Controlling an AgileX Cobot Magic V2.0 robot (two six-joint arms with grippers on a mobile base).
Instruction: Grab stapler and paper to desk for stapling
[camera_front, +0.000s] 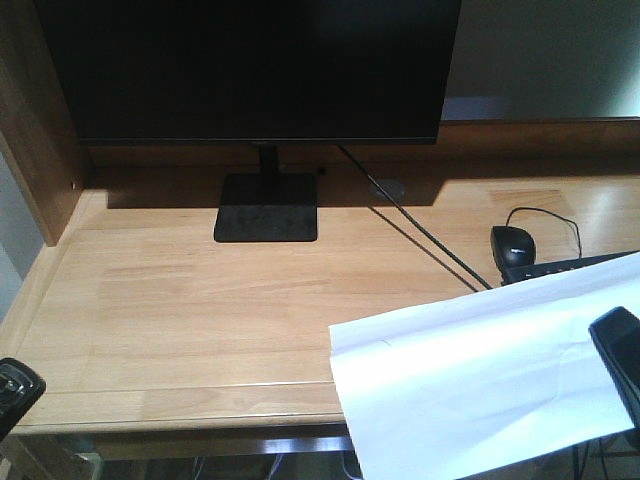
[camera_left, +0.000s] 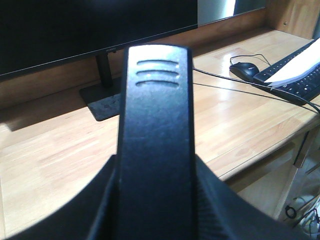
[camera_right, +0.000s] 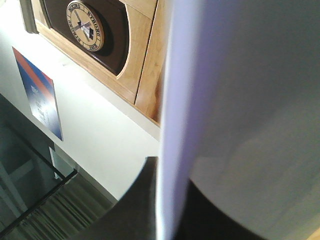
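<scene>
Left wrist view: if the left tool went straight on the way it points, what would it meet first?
Probably the monitor stand: the left tool, holding the stapler, aims over the desk at the stand's base. Depth is unclear, so the desk itself might come first.

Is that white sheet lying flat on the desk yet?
No. The paper slants over the desk's front edge, pinched by the right hand, its far end over the keyboard.
</scene>
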